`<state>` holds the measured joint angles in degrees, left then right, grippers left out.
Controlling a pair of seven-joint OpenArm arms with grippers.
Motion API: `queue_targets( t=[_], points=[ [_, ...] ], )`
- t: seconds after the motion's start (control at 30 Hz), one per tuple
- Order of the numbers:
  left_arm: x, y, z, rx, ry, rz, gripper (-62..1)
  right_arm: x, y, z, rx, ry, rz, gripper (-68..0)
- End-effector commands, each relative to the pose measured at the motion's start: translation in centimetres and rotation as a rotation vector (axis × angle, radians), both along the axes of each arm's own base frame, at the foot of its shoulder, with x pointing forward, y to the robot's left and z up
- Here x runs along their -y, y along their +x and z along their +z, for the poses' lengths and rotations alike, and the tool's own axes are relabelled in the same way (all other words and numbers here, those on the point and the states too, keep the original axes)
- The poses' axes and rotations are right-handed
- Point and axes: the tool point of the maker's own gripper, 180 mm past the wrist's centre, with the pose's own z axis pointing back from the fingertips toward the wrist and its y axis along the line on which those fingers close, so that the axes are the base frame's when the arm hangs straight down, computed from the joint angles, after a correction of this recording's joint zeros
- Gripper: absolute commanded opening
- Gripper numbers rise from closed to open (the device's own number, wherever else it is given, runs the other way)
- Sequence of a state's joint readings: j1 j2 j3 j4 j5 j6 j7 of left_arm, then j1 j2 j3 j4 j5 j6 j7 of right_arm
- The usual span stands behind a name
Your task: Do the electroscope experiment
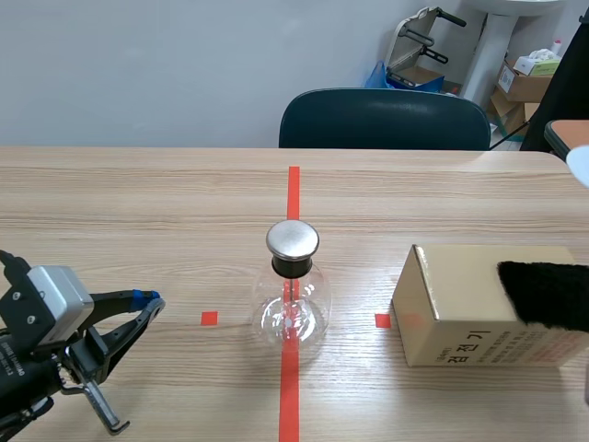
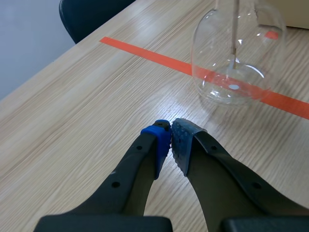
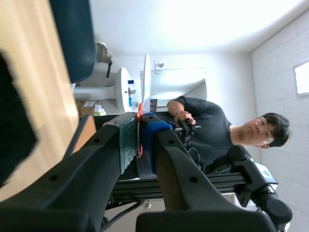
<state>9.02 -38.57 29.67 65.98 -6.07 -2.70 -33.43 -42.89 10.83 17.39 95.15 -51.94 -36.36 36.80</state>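
The electroscope (image 1: 293, 290), a clear glass flask with a metal cap and a rod inside, stands on the red tape line at the table's middle. Its glass bulb (image 2: 236, 53) lies ahead of my left gripper (image 2: 171, 131). That gripper (image 1: 150, 301) moves low above the table at the near left, shut on nothing, well short of the flask. A black furry cloth (image 1: 550, 293) lies on a tan cardboard box (image 1: 460, 308) at the right. My right gripper (image 3: 139, 129) is raised and turned sideways, shut on a thin white piece with a red edge (image 3: 146, 79). The cloth (image 3: 14, 135) shows beside it.
A dark chair (image 1: 385, 120) stands behind the table's far edge. A person (image 3: 207, 128) holding a device appears beyond the right gripper. Boxes and equipment (image 1: 525, 78) fill the room's far right corner. Bare wood (image 1: 138, 212) stretches left of the flask.
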Motion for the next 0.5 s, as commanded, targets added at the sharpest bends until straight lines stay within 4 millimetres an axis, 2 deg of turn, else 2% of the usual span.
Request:
queue_targets(
  t=[0.0,0.13,0.37,0.47],
  points=[
    [0.5,0.7,0.6,0.023,-0.02,0.001,-55.4,0.1,0.6,1.4,0.036,0.008,-0.005,-65.8],
    [0.6,1.2,-0.2,0.002,-0.018,0.003,-55.4,-1.5,1.5,3.0,0.072,0.043,0.014,-65.8],
    [2.2,0.7,-1.9,-0.012,0.027,-0.055,-55.4,-5.1,2.9,4.1,0.138,0.073,0.051,-65.8],
    [3.2,0.1,-2.5,-0.023,0.04,-0.093,-55.4,-6.7,3.4,3.9,0.14,0.087,0.061,-65.8]
  ],
)
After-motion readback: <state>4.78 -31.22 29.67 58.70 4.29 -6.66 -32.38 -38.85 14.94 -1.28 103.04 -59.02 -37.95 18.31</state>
